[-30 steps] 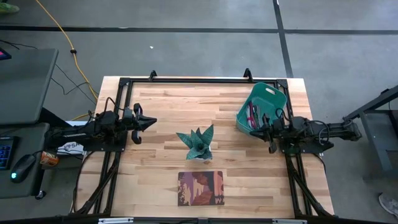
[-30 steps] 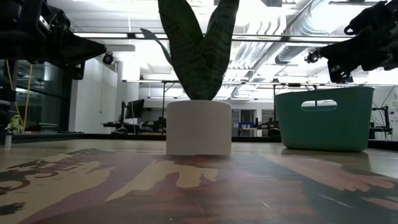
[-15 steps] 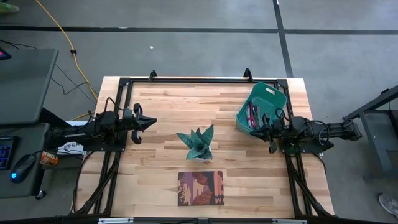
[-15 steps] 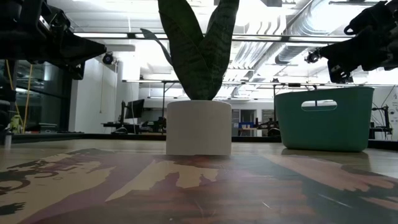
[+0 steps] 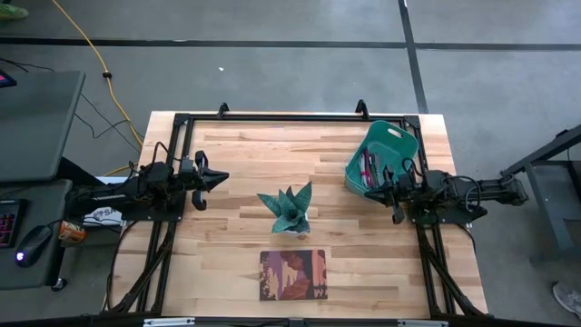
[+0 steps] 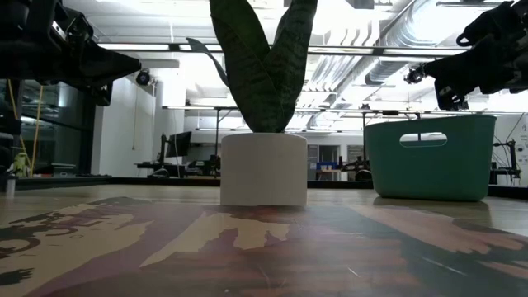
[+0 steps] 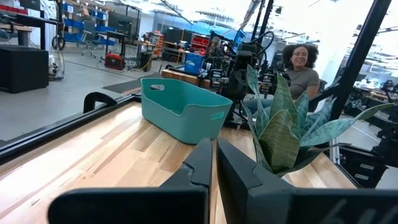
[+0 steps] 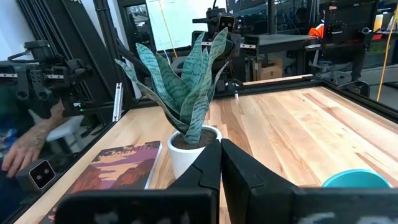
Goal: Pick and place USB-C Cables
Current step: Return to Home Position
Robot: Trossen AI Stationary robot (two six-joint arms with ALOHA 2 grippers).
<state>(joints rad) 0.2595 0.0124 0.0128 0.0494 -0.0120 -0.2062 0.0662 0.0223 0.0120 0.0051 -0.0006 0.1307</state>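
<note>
Wooden table (image 5: 236, 154) bears a plant (image 5: 289, 211), book (image 5: 292, 274) and teal bin (image 5: 388, 148).

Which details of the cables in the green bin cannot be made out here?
- High view: the cables in the green bin are too small to count.
- Low view and left wrist view: the bin's wall hides them.
- Right wrist view: the bottom edge cuts the bin to a sliver of rim; no cables show.

Evenly bright from overhead in the high view, with soft shadows on the table (image 5: 245, 154); strongly backlit in the low view by glaring ceiling strips (image 6: 371, 49), with plant (image 6: 262, 66) and left gripper (image 6: 132, 60) near-silhouettes; washed out, perhaps by daylight, beyond the left wrist.
</note>
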